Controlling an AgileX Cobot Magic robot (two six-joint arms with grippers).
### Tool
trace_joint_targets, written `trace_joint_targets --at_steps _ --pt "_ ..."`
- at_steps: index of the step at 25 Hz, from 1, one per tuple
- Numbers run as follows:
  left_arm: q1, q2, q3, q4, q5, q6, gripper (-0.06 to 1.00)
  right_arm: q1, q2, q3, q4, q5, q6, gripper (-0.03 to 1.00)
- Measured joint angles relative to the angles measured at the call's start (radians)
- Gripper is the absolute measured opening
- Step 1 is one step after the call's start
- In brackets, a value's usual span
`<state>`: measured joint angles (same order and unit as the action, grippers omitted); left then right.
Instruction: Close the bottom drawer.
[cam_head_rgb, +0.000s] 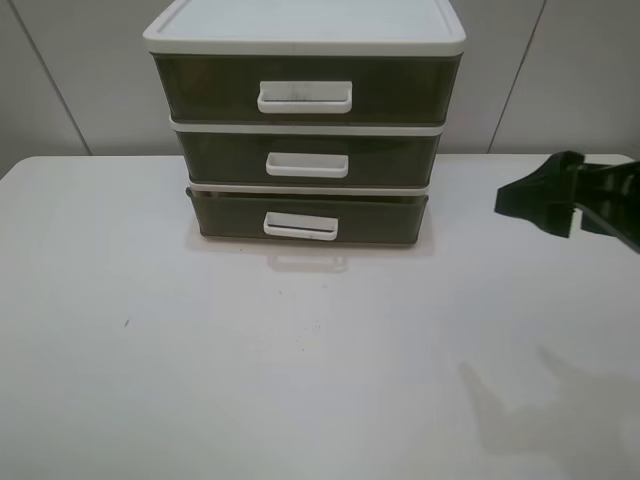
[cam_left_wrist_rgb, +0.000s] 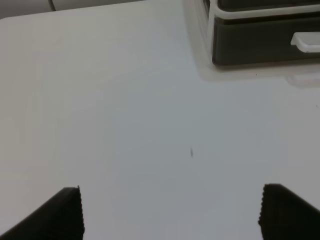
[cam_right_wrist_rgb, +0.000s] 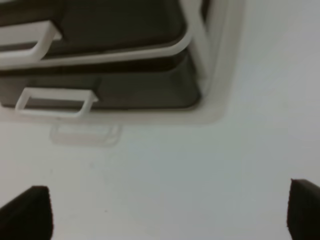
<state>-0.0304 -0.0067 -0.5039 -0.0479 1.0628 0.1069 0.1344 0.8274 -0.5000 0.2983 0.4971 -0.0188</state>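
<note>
The bottom drawer (cam_head_rgb: 380, 218) is smoky olive-brown with a white loop handle (cam_head_rgb: 300, 226). It is the lowest of three in a white-framed cabinet (cam_head_rgb: 300, 30) at the back of the table. Its front stands slightly forward of the middle drawer's front. My right gripper (cam_head_rgb: 530, 200) hovers above the table to the right of the cabinet, open and empty. The right wrist view shows its open gripper (cam_right_wrist_rgb: 167, 212) facing the drawer (cam_right_wrist_rgb: 140, 92) and handle (cam_right_wrist_rgb: 55, 101). My left gripper (cam_left_wrist_rgb: 170, 212) is open and empty over bare table, and the drawer's corner (cam_left_wrist_rgb: 250, 47) is far ahead.
The middle drawer (cam_head_rgb: 400, 158) and the taller top drawer (cam_head_rgb: 400, 88) look pushed in. The white table (cam_head_rgb: 200, 350) spreads in front of the cabinet, with a small dark speck (cam_head_rgb: 126, 322) on it. A grey panelled wall stands behind.
</note>
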Motion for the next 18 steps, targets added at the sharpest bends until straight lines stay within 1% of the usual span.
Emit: trace_joint_targets --at_steps 4,6,8,11,18 --pt "0.000 0.000 0.000 0.000 0.000 0.000 0.72 -0.173 -0.211 -0.083 -0.136 0.242 0.000 0.82" --pt "0.000 0.000 0.000 0.000 0.000 0.000 0.72 -0.207 -0.286 -0.122 -0.196 0.339 0.001 0.82" --pt "0.000 0.000 0.000 0.000 0.000 0.000 0.72 -0.212 -0.354 -0.136 -0.220 0.421 0.011 0.82" --pt "0.000 0.000 0.000 0.000 0.000 0.000 0.72 -0.212 -0.428 -0.137 -0.223 0.496 0.019 0.82" --pt "0.000 0.000 0.000 0.000 0.000 0.000 0.72 -0.212 -0.587 -0.137 -0.223 0.507 0.019 0.82"
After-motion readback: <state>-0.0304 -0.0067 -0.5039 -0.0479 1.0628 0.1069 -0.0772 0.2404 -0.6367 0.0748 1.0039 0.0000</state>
